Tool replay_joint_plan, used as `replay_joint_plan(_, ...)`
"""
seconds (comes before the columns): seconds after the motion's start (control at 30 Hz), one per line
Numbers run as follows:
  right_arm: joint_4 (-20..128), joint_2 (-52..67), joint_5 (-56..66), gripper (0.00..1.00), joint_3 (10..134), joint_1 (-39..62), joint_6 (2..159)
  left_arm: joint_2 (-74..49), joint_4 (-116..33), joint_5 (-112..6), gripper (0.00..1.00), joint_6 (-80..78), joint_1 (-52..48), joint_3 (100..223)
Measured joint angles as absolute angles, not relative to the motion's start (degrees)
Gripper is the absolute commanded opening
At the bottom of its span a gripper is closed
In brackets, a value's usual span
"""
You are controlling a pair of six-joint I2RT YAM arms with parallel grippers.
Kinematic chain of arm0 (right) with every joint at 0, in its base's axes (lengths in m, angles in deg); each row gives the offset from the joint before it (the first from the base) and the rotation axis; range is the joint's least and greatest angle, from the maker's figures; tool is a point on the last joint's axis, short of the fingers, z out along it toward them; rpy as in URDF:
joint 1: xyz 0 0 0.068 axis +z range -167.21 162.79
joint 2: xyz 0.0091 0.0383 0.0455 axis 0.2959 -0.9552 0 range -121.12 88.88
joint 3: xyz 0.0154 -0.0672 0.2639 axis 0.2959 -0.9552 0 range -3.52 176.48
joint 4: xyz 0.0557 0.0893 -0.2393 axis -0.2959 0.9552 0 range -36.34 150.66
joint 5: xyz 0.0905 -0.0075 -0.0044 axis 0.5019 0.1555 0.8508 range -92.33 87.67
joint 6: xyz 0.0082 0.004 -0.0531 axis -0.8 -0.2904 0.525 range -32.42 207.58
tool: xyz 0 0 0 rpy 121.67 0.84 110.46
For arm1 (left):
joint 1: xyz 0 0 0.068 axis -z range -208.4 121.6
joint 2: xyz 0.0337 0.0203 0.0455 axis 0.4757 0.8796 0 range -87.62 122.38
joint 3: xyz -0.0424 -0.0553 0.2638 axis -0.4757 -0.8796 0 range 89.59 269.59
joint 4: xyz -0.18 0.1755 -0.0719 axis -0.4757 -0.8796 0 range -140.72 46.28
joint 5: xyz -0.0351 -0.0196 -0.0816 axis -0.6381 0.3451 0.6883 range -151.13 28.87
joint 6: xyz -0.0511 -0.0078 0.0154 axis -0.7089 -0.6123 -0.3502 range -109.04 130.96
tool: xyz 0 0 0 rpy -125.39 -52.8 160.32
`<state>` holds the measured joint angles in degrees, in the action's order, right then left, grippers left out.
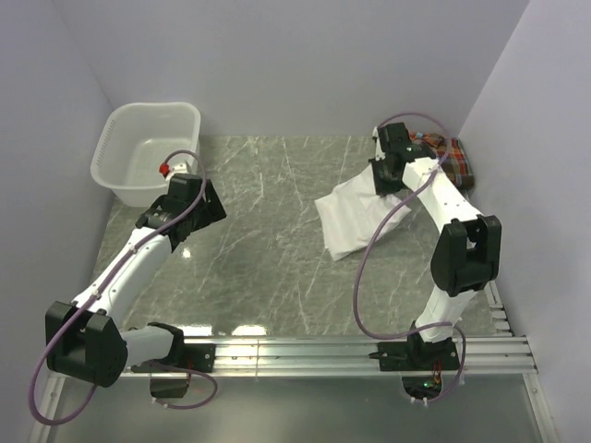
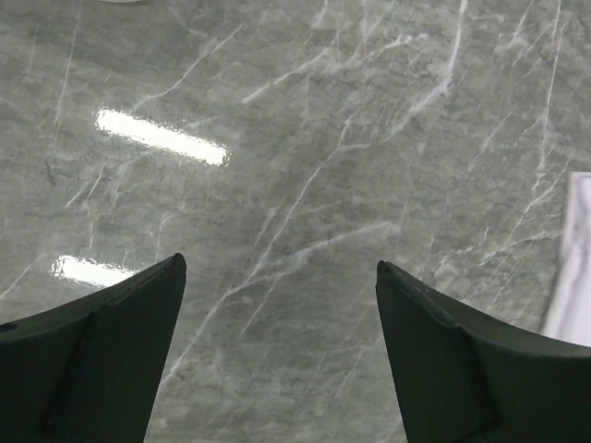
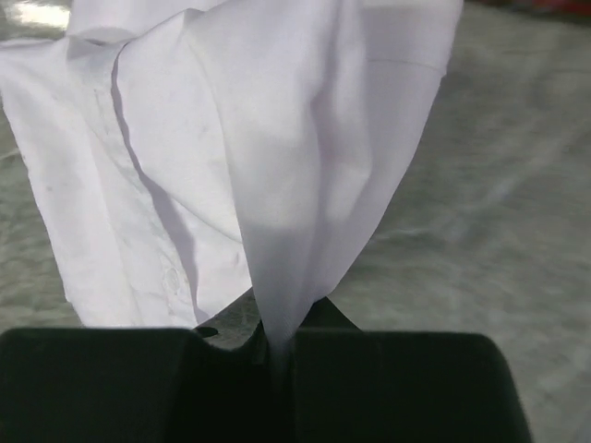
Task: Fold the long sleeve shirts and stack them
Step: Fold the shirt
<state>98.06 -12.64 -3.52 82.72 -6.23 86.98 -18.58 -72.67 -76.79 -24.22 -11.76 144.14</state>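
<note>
The white shirt lies partly folded right of the table's middle. My right gripper is shut on a fold of it at its far edge and lifts that part; in the right wrist view the white cloth runs down between my closed jaws. The plaid shirt lies folded at the far right, behind my right arm. My left gripper is open and empty over bare table near the basket; its fingers stand wide apart, with a strip of white shirt at the right edge.
A white plastic laundry basket stands at the far left corner. Grey marble table. Walls close in on left, back and right. Metal rails run along the near edge.
</note>
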Motion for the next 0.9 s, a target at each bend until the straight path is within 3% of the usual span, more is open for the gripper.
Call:
replay_joint_plan(0.33,112.5,-15.7,-37.1,0.00,108.8,2.3,94.7,-18.8,-72.7,-74.7,0.89,-24.4,-16.0,144.1)
replay_joint_plan(0.53,113.6,-24.9,-50.4,0.00,108.8,11.8,95.9,-19.1,-72.7,-72.8,0.88,-24.4,-17.8,143.3)
replay_joint_plan(0.77,117.1,-47.1,-57.5,0.00,107.6,19.1,88.7,-19.9,-72.6,-72.3,0.87,-24.5,-18.6,143.1)
replay_joint_plan(0.9,119.6,-52.5,-59.7,0.00,107.0,24.5,86.5,-20.2,-72.6,-71.9,0.87,-24.5,-19.0,142.8)
